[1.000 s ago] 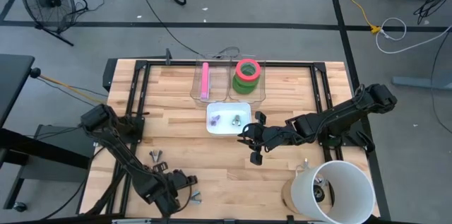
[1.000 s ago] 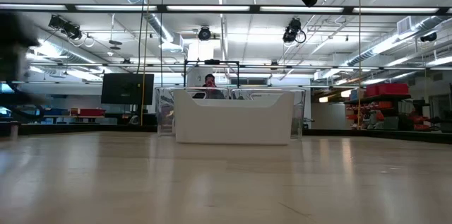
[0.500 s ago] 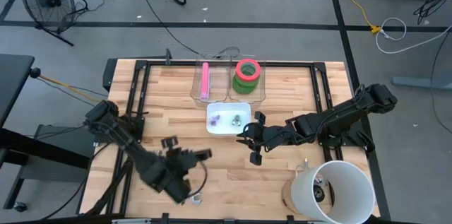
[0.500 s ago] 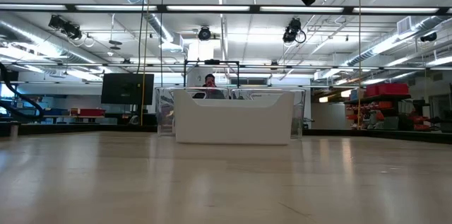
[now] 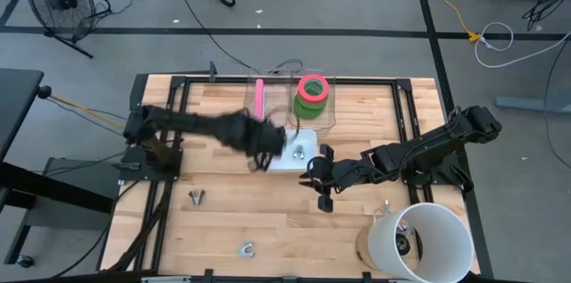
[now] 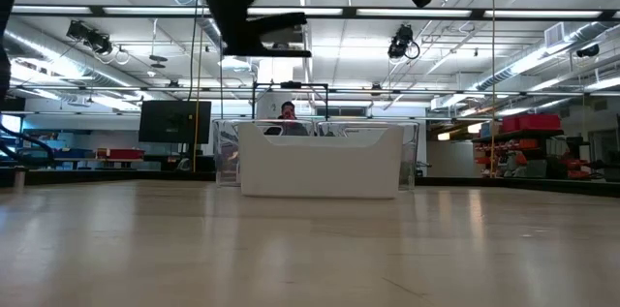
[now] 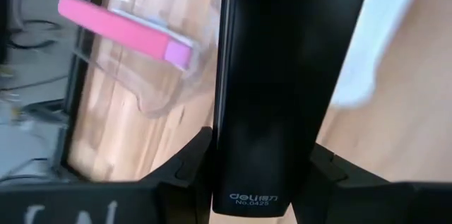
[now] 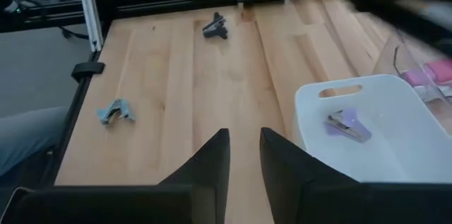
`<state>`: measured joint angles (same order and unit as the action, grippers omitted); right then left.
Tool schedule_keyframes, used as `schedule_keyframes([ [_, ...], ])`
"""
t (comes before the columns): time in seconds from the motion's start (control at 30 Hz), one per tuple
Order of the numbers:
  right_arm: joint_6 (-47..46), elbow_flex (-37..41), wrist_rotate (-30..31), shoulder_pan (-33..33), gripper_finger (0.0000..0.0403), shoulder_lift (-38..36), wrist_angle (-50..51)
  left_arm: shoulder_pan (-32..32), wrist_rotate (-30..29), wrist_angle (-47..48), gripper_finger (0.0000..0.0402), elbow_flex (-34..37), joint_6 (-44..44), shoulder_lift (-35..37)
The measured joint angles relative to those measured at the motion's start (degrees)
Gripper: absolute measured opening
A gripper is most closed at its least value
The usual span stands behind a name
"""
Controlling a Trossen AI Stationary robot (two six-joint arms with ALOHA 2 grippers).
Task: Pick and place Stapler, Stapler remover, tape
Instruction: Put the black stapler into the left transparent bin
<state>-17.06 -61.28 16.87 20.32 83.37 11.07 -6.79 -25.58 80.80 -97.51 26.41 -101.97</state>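
Note:
My left gripper [image 5: 268, 140] is shut on a black stapler [image 7: 282, 75] and hangs blurred over the left end of the white tray [image 5: 303, 160]; it shows at the top of the low view [image 6: 254, 7]. A pink stapler [image 5: 260, 102] lies in a clear bin. The tape [image 5: 312, 92], a pink-red roll on green, is stacked in the clear bin beside it. Two staple removers [image 5: 197, 196] [image 5: 246, 249] lie on the table, and a purple one [image 8: 344, 124] lies in the tray. My right gripper [image 5: 322, 190] is slightly open and empty, near the tray's right end. My left gripper pinches the black stapler by its two long sides near the labelled end [image 7: 229, 174], between the two fingers [image 7: 189, 171]. The stapler runs forward along the fingers. It is lifted clear of the table, above the tray.
A white bucket [image 5: 421, 242] stands at the near right corner. The two clear bins [image 5: 268, 118] stand against the far side of the tray. Bare wood lies at the near middle of the table.
My left gripper has swung fast from the table's near left part up and toward the far right, and is now over the white tray's left end. The right arm has kept still.

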Motion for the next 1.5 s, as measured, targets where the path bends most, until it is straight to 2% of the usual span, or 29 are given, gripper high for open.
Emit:
schedule_keyframes([
  [0.17, 0.0, 0.0, -0.43, 0.19, 0.0082, 0.0, 0.56, 12.01, 7.73, -9.4, 0.0134, 0.46, -6.56, 1.73],
  [0.33, 0.59, 0.0, -0.44, 0.59, 0.0082, 0.0, 1.78, 22.43, 14.13, -14.8, 0.0134, 0.46, -5.99, 1.75],
  [0.57, 2.95, 0.04, 0.09, 0.78, 0.0082, 0.0, 3.36, 30.78, 20.62, -21.33, 0.0134, 0.48, -3.81, -0.26],
  [0.7, 4.59, 0.04, 0.18, 0.49, 0.0082, 0.0, 3.17, 32.18, 22.2, -25.28, 0.0134, 0.48, -1.55, -3.49],
  [1.03, 5.6, 0.04, 0.65, 0.34, 0.0082, 0.0, 3.76, 35.33, 26.67, -23.91, 0.0134, 0.57, -1.13, -13.75],
  [1.5, 5.6, 0.04, 0.65, 0.34, 0.0082, 0.0, 4.53, 36.24, 26.31, -24.82, 0.0134, 0.55, 10.45, -14.93],
])
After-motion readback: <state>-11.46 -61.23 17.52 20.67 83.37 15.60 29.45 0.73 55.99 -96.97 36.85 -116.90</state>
